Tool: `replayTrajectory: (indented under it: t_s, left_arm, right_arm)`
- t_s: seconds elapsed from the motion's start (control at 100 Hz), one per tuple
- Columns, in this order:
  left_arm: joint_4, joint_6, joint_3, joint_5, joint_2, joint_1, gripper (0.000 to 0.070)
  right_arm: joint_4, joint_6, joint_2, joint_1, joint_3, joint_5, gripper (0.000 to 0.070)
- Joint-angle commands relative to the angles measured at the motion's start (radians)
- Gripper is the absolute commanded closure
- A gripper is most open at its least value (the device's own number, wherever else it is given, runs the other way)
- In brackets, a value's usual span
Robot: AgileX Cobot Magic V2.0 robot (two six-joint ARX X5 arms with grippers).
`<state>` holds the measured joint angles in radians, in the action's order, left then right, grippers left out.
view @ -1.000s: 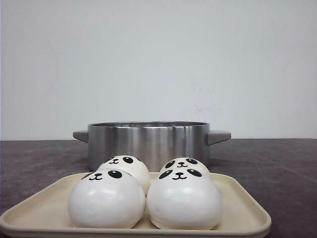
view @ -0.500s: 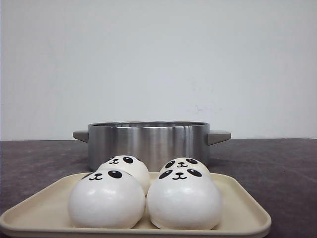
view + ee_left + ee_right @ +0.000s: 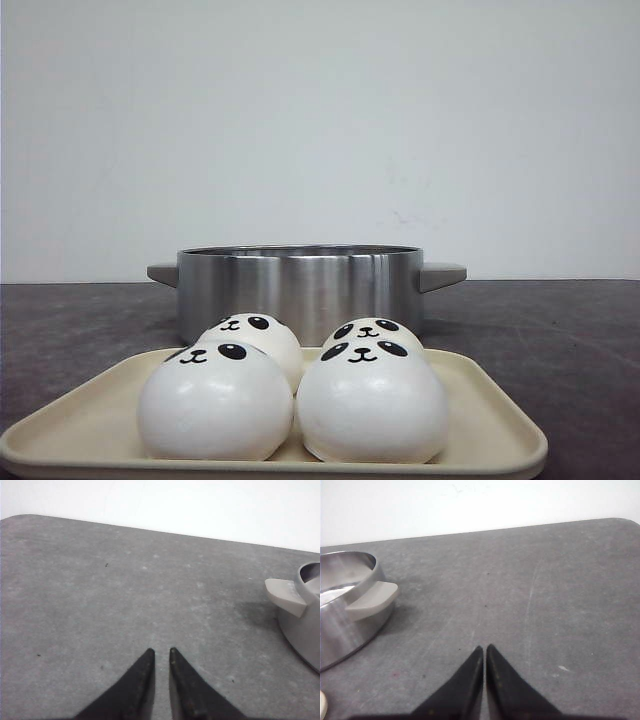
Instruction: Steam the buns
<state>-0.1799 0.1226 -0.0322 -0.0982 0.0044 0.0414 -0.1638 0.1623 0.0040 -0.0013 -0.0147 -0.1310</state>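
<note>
Four buns (image 3: 290,385) sit packed together on a cream tray (image 3: 500,425) at the near edge of the table, two in front and two behind, with a steel pot (image 3: 300,290) just beyond the tray. Both arms hover off to the sides, well apart from them. The left gripper (image 3: 161,653) has its black fingers nearly pressed together, only a thin slit between the tips; the right gripper (image 3: 485,648) is closed tip to tip. Neither holds anything.

Judging by their smooth, matte domes, the buns are probably soft and light, though the front view cannot confirm how much they give. A hard pinch would likely dent them. The safest hold seems to be across the widest part of a dome, low on the sides, with the fingers spread wide first. Neighbouring buns touch, so the outer flanks offer the clearest entry.
</note>
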Motion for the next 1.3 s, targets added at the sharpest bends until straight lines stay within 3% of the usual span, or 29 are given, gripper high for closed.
replayTrajectory:
  t_s: [0.0,0.41,0.74,0.81,0.9,1.01,1.21,1.29]
  left_arm:
    - [-0.006,0.002,0.018,0.004,-0.001,-0.002,0.0683]
    - [-0.006,0.008,0.018,0.007,-0.001,-0.002,0.0683]
    - [-0.006,0.312,-0.023,0.088,-0.001,-0.002,0.0684]
    - [0.0,0.35,-0.031,0.13,-0.001,-0.002,0.0685]
    - [0.001,0.351,-0.059,0.21,-0.001,-0.002,0.0687]
    - [0.0,0.348,-0.111,0.255,-0.001,-0.002,0.0686]
    - [-0.019,0.293,-0.255,0.257,0.037,-0.002,0.0686]
    - [-0.024,0.24,-0.33,0.258,0.083,-0.002,0.0687]
  right_arm:
    - [0.006,0.004,0.0,-0.001,0.003,0.0,0.0694]
    - [0.006,0.004,0.0,-0.001,0.003,0.0,0.0694]
    - [0.025,0.016,0.0,-0.001,0.003,-0.003,0.0694]
    - [0.061,0.08,0.0,-0.001,0.003,-0.007,0.0694]
    - [0.125,0.179,0.0,-0.001,0.002,-0.076,0.0694]
    - [0.235,0.198,0.0,-0.001,0.002,-0.158,0.0694]
    - [0.483,0.211,0.0,-0.001,0.002,-0.15,0.0694]
    - [0.594,0.284,0.0,-0.001,0.001,-0.089,0.0694]
